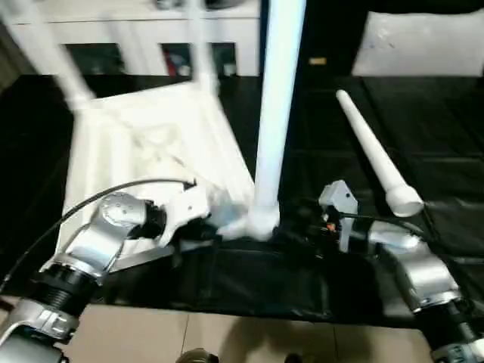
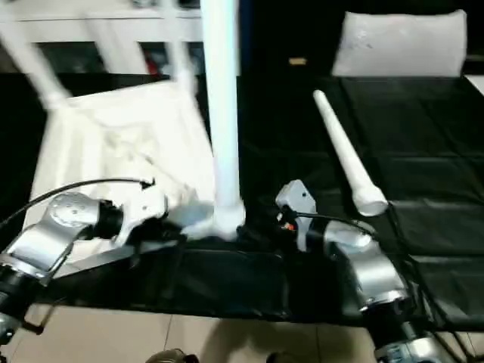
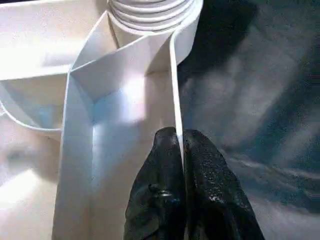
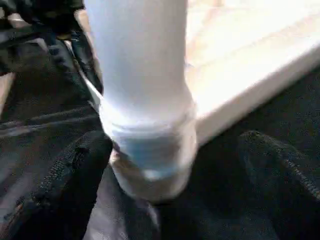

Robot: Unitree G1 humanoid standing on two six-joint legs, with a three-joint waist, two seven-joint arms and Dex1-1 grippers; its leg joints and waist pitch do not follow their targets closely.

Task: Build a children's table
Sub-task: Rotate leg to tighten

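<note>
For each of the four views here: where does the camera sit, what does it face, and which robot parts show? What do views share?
Left eye view: on the head, looking forward and down at the upturned tabletop; both silver forearms show.
Right eye view: same head, same scene, with the loose leg lying on the black work table.
Left wrist view: along the left gripper, shut on the tabletop's side wall.
Right wrist view: along the right gripper, whose black fingers stand open either side of the fitted leg.
Shared: the fitted leg's corner socket.
</note>
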